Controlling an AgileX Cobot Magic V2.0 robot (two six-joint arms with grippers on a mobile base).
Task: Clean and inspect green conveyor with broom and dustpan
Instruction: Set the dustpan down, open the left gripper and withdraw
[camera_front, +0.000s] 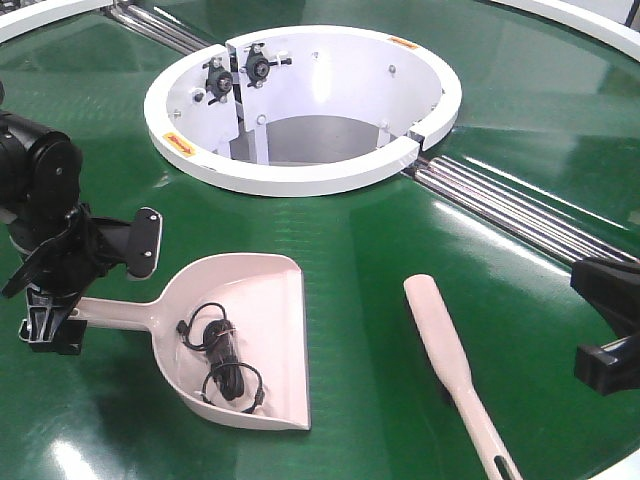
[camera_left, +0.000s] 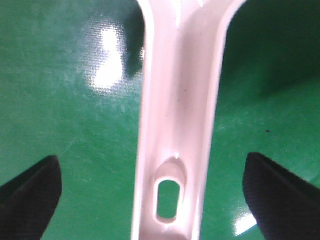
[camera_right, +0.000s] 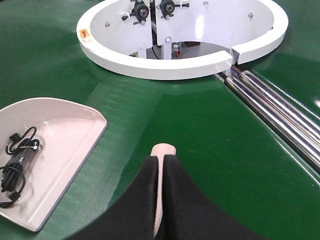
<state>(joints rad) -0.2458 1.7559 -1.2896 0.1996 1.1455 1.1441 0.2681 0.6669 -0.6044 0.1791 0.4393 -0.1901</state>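
At the left, the dustpan (camera_front: 245, 335) is laid flat on the green conveyor (camera_front: 370, 230), its handle pointing toward the left gripper (camera_front: 50, 330). In the left wrist view that handle (camera_left: 177, 125) is seen running up the middle between the two dark fingertips (camera_left: 27, 195), which are spread wide and kept well apart from it on either side; the jaws are released and nothing is touched. The slot hole near the handle's end lies level with the fingertips.

A tangled black cable (camera_front: 222, 355) is seen lying inside the scoop.

Further right, the broom (camera_front: 455, 365) is laid on the belt, its paddle end toward the white rim (camera_front: 300, 180) and its slim handle toward the near edge. In the right wrist view the paddle's rounded tip (camera_right: 163, 150) is seen sticking out past the fingers of the right gripper (camera_right: 161, 200), which are still away from it, so the broom is not grasped.

The belt is glossy dark green, with bright glare patches. Silver roller strips (camera_front: 520, 215) are set into it at the right of the white rim, and more at the upper left. The dustpan and broom are both made of pale pinkish-beige plastic.
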